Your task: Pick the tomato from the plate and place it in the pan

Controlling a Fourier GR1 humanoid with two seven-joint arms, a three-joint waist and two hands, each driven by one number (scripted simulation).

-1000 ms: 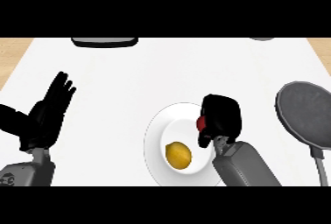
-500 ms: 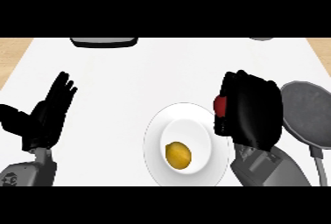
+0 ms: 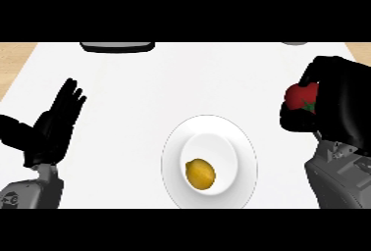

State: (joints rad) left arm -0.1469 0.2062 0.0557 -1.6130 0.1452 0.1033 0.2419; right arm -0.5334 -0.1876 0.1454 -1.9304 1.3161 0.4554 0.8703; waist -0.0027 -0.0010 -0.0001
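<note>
— Tomato (image 3: 300,96): you had one, red with a green stalk, and it sat in your right hand (image 3: 340,103) at the view's right edge, off the plate (image 3: 177,147) and well to the right of it.

— And the hand's hold on it?

— Your black fingers curled round the tomato, clamped on it, with only its left face showing past them. The grey forearm (image 3: 337,179) ran down from the hand to the lower right corner.

— What else did you count for me?

— One white plate near the middle of the counter (image 3: 181,78), with one yellow, lemon-like fruit (image 3: 200,173) lying in its lower half. Two hands. One dark object (image 3: 117,46) at the counter's far edge (cut off by the top, so you could not tell what it was).

— My left hand?

— Your left hand (image 3: 51,125) was resting at the left side, fingers straight, apart and pointing up, touching nothing. I could not pick out the pan.
</note>
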